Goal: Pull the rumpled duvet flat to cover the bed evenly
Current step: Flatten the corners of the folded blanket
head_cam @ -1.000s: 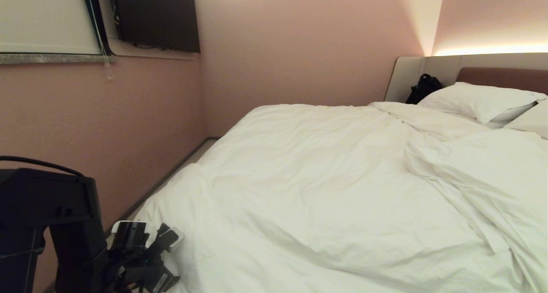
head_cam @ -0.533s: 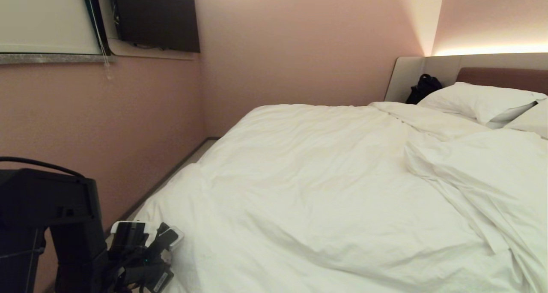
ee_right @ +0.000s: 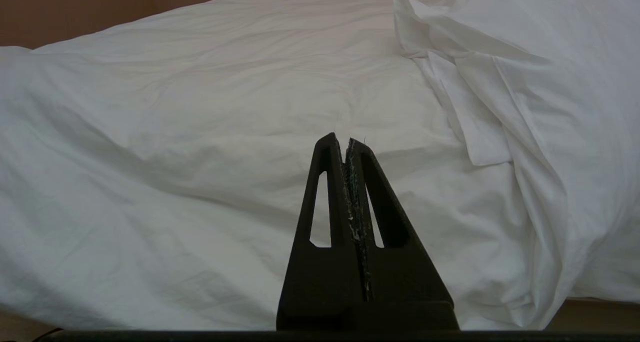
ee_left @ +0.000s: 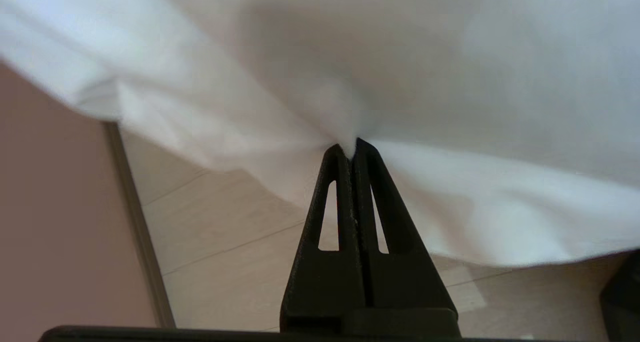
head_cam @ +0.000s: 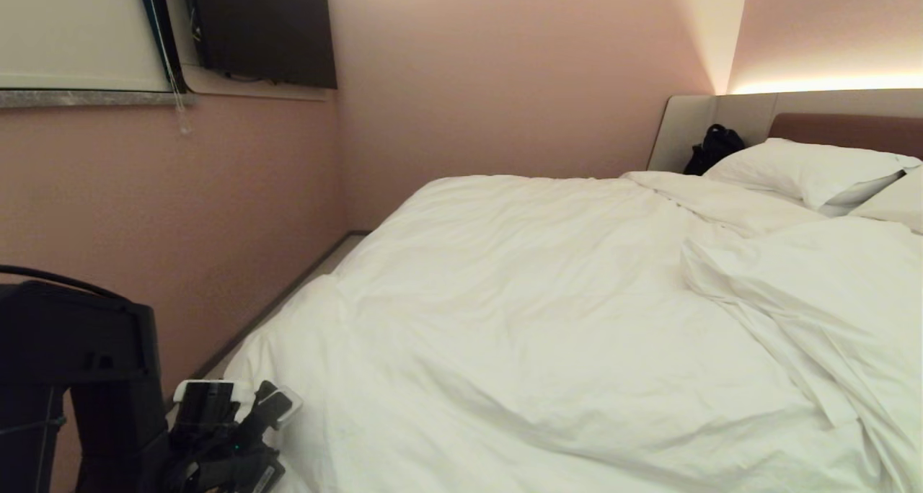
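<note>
Two grippers seen, both w/ fingers pressed together. Left gripper (ee_left: pixel 352 147) is clamped on a pinch of the duvet (ee_left: pixel 450 107) at its hanging edge, near the bed's foot corner on the robot's left; fabric bunches into a point right at the fingertips, w/ pale floor (ee_left: pixel 225 252) and pink wall (ee_left: pixel 50 207) below/beside it. In head view the left gripper (head_cam: pixel 238 414) sits low at bottom left, against the duvet (head_cam: pixel 541 320) corner, next to the robot's dark body. Right gripper (ee_right: pixel 346 144) holds nothing, hovers apart from the duvet (ee_right: pixel 200 157), facing its near side.

Duvet lies over most of the bed (head_cam: pixel 844 129), wrinkled, w/ a rumpled folded-over heap toward the right side. Pillows (head_cam: pixel 807 169) at the head end, against the brown headboard. Black bag (head_cam: pixel 714 147) sits beside the pillows by the pale surround. Dark TV (head_cam: pixel 259 28) on wall at upper left, window blind (head_cam: pixel 72 28) beside it.
</note>
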Motion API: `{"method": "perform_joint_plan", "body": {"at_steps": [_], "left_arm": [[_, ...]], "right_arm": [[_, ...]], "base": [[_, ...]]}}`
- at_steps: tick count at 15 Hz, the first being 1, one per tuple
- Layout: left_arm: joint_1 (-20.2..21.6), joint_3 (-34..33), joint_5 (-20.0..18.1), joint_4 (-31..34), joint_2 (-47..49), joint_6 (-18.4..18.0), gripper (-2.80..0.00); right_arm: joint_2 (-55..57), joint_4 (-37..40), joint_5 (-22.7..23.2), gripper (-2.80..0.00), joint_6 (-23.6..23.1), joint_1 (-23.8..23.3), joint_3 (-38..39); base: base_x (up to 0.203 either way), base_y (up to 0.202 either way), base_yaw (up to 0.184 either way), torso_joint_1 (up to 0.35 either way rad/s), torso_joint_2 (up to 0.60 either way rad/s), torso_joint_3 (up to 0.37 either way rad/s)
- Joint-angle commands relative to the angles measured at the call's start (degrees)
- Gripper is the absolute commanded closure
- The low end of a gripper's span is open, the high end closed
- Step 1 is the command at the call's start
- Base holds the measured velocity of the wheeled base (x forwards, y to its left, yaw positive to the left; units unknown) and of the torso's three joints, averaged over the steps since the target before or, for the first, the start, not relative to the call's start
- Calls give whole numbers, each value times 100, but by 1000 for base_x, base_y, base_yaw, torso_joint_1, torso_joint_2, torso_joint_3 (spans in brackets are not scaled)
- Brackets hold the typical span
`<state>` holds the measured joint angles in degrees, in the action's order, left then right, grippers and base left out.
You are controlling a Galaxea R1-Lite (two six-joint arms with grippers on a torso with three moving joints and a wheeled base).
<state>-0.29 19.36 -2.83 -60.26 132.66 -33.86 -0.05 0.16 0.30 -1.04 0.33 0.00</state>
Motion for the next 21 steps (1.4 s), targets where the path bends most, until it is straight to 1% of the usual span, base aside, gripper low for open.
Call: {"method": "perform_joint_plan", "body": {"at_steps": [1, 3, 4, 7, 8, 11, 13, 14, 17, 21], "left_arm": [[107, -379, 68, -313, -41, -20, 0], [342, -860, 124, -853, 22, -23, 0], [444, -993, 132, -1043, 47, -24, 0], [759, -1681, 141, -1641, 66, -46, 0], [883, -1895, 142, -1897, 75, -102, 0], [1150, -1936, 135, -2200, 148, -116, 0], [1154, -1936, 131, -2783, 337, -82, 0], [1149, -1920, 134, -2948, 407, -42, 0], [1146, -1645, 61, -2969, -60, 319, 0], [1145, -1394, 64, -2970, -1135, 1034, 0]], "right_arm": [[5, 2, 5, 0, -2, 2, 0], [5, 2, 4, 0, -2, 2, 0], [5, 2, -2, 0, -2, 2, 0], [5, 2, 5, 0, -2, 2, 0], [5, 2, 2, 0, -2, 2, 0], [5, 2, 4, 0, -2, 2, 0], [5, 2, -3, 0, -2, 2, 0], [5, 2, 5, 0, -2, 2, 0], [5, 2, -4, 0, -2, 2, 0], [5, 2, -2, 0, -2, 2, 0]], "base": [[0, 0, 0, 0, 0, 0], [0, 0, 0, 0, 0, 0], [0, 0, 0, 0, 0, 0], [0, 0, 0, 0, 0, 0], [0, 0, 0, 0, 0, 0], [0, 0, 0, 0, 0, 0], [0, 0, 0, 0, 0, 0], [0, 0, 0, 0, 0, 0], [0, 0, 0, 0, 0, 0], [0, 0, 0, 0, 0, 0]]}}
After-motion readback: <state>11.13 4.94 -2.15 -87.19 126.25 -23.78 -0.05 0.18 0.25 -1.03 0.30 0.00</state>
